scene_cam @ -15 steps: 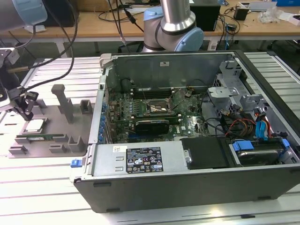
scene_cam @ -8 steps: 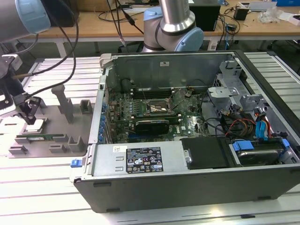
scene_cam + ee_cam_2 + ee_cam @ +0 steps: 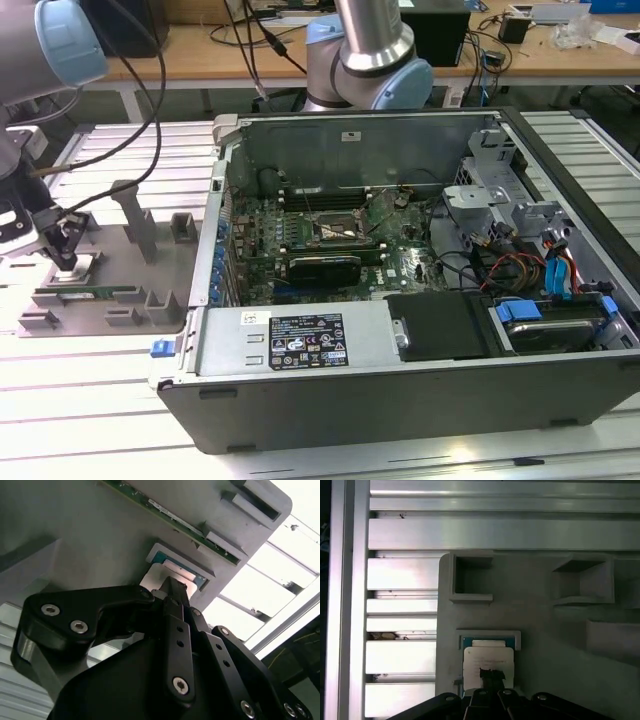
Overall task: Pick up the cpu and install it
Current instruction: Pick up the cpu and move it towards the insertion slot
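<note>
Where the tool (image 3: 66, 262) stands: low over the grey fixture tray (image 3: 165, 272), at the exterior view's left, well apart from the computer case (image 3: 400, 395).
Tool state: pressed together; in both wrist views its dark tip lies over the near edge of the cpu's metal top.
Cpu (image 3: 488, 656): flat in a small raised-frame pocket (image 3: 490, 634) of the tray, silvery top up, with a green border showing at the far edge.
Contact: tip appears to touch the cpu; nothing is grasped.
Tray: lies on the slatted aluminium counter (image 3: 100, 410); two square open pockets (image 3: 471, 577) sit beyond the cpu.
Memory stick (image 3: 90, 293): long, green, lying in a slot of the tray, near the cpu pocket.
Case: lying open, motherboard exposed.
Socket (image 3: 340, 232): black square frame at mid-board, not yet holding the cpu.
Arm (image 3: 65, 40): reaches in from the exterior view's upper left, with black cables hanging along it.
</note>
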`<action>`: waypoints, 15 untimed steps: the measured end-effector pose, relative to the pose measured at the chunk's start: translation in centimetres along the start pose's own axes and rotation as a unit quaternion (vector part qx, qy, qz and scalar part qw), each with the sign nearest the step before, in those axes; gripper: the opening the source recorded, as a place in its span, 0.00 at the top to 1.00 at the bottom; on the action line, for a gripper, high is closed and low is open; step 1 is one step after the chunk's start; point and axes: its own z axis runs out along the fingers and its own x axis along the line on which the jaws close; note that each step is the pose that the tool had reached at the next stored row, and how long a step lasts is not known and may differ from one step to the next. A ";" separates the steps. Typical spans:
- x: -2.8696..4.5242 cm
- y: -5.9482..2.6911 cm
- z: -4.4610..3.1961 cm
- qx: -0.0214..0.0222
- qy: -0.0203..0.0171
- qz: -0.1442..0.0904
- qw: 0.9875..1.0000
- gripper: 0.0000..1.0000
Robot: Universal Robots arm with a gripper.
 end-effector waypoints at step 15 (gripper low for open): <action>0.03 0.48 0.39 0.000 0.000 -0.005 1.000 0.58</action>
